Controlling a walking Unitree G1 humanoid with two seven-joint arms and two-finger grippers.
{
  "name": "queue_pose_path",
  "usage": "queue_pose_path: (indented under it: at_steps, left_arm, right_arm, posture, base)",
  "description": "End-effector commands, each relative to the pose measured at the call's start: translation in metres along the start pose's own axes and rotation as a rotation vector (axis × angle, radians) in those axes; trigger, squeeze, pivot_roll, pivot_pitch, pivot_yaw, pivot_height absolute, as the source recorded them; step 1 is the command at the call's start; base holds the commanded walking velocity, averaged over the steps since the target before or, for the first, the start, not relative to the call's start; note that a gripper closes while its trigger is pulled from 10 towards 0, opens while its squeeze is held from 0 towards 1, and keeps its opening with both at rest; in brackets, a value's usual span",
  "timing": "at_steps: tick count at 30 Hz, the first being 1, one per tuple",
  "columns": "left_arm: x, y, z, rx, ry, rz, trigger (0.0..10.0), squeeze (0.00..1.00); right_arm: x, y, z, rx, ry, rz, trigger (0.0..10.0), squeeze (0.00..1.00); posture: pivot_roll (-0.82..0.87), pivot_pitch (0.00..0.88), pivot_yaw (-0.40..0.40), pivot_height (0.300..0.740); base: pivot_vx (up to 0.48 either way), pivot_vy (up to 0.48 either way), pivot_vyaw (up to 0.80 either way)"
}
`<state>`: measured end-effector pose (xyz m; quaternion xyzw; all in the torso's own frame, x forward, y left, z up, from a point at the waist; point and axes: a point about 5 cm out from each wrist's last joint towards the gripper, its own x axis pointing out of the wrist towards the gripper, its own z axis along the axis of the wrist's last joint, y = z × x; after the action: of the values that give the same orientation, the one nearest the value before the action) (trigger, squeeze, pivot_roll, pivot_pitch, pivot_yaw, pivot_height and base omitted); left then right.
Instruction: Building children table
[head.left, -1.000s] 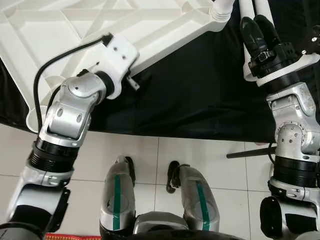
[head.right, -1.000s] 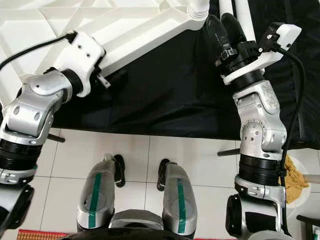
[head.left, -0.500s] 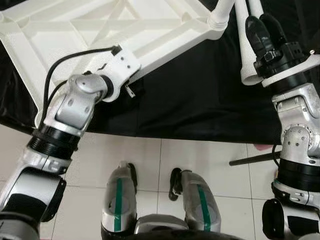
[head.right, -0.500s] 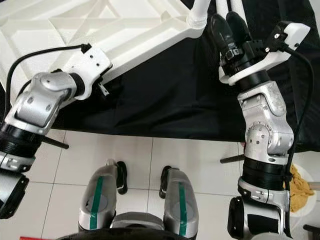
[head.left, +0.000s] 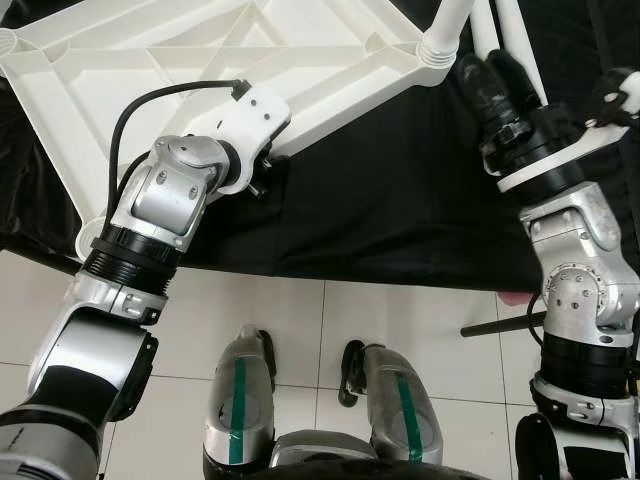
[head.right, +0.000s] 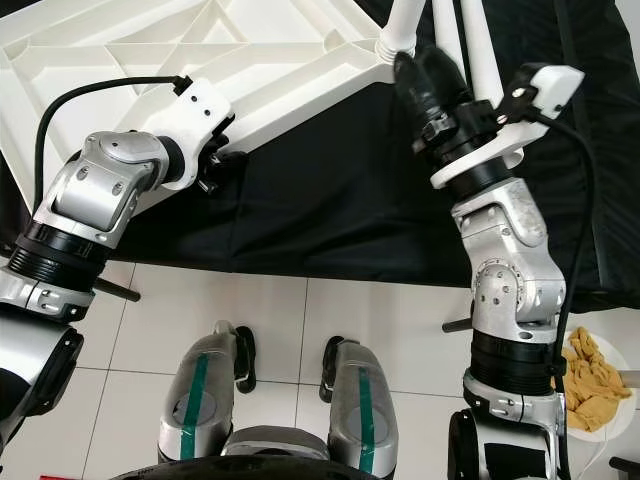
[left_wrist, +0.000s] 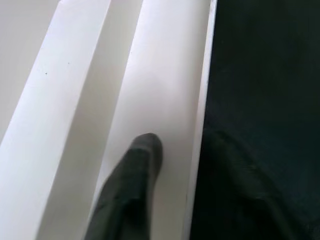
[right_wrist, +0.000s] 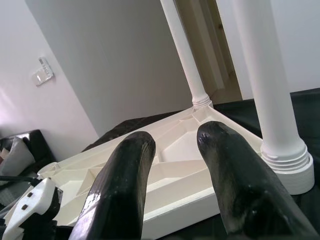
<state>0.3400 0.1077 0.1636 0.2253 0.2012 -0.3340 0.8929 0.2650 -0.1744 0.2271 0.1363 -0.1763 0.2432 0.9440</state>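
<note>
The white ribbed plastic tabletop (head.left: 200, 60) lies upside down on the black cloth (head.left: 400, 200), so its legs point upward. My left gripper (left_wrist: 132, 170) presses its near rail, finger spread indeterminable; my right gripper (right_wrist: 175, 150), parted and empty, faces the white cylindrical leg (right_wrist: 270, 80) at the tabletop's corner socket.

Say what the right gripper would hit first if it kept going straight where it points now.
Probably the upturned table: the right gripper points at its ribbed underside, just beside the nearest leg. Depth is unclear, so it might clip that leg's base instead.
</note>
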Motion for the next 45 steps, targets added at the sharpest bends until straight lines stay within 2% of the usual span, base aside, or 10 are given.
queue_pose_path:
  at_steps: [1, 24, 27, 28, 34, 35, 37, 38, 44, 45]
  left_arm:
    - [0.003, 0.003, -0.011, -0.024, 0.048, 0.084, 0.0, 0.00]
    - [0.039, 0.008, 0.030, -0.237, -0.051, 0.459, 1.3, 0.00]
    - [0.043, 0.009, 0.036, -0.252, -0.060, 0.478, 0.4, 0.00]
    - [0.046, 0.008, 0.040, -0.249, -0.060, 0.475, 10.0, 0.00]
    - [0.050, 0.000, 0.056, -0.250, -0.112, 0.425, 10.0, 0.00]
    - [0.050, -0.001, 0.060, -0.246, -0.125, 0.409, 10.0, 0.31]
    - [0.050, -0.001, 0.061, -0.244, -0.132, 0.400, 10.0, 0.31]
    - [0.049, -0.002, 0.064, -0.248, -0.153, 0.377, 10.0, 1.00]
    - [0.035, -0.004, 0.090, -0.251, -0.372, 0.247, 10.0, 1.00]
    - [0.031, -0.004, 0.095, -0.238, -0.424, 0.231, 10.0, 0.64]
  right_arm:
    - [-0.001, 0.003, 0.000, 0.003, 0.004, 0.005, 10.0, 0.00]
    - [0.001, 0.005, 0.002, 0.020, -0.024, -0.029, 10.0, 0.00]
    - [0.002, 0.005, 0.002, 0.024, -0.029, -0.030, 10.0, 0.00]
    - [0.002, 0.006, 0.003, 0.025, -0.032, -0.031, 10.0, 0.00]
    - [0.001, 0.006, 0.003, 0.023, -0.034, -0.034, 10.0, 0.00]
    - [0.001, 0.006, 0.004, 0.022, -0.034, -0.037, 10.0, 0.00]
    - [0.001, 0.006, 0.004, 0.022, -0.035, -0.039, 10.0, 0.00]
    - [0.000, 0.006, 0.004, 0.019, -0.035, -0.042, 10.0, 0.00]
    - [-0.001, 0.006, 0.004, 0.021, -0.035, -0.049, 10.0, 0.00]
    - [0.000, 0.007, 0.004, 0.023, -0.035, -0.049, 10.0, 0.00]
  posture:
    - [0.03, 0.099, 0.010, 0.740]
    - [0.01, 0.095, 0.006, 0.740]
    - [0.01, 0.097, 0.007, 0.740]
    - [0.01, 0.098, 0.008, 0.740]
    - [0.01, 0.105, 0.013, 0.740]
    - [0.01, 0.107, 0.015, 0.740]
    - [0.01, 0.107, 0.015, 0.740]
    - [0.01, 0.112, 0.019, 0.740]
    - [0.02, 0.119, 0.017, 0.740]
    - [0.02, 0.119, 0.015, 0.740]
  base:
    - [0.000, 0.000, 0.00]
    - [0.000, 0.000, 0.00]
    - [0.000, 0.000, 0.00]
    - [0.000, 0.000, 0.00]
    - [0.000, 0.000, 0.00]
    - [0.000, 0.000, 0.00]
    - [0.000, 0.000, 0.00]
    - [0.000, 0.000, 0.00]
    - [0.000, 0.000, 0.00]
    - [0.000, 0.000, 0.00]
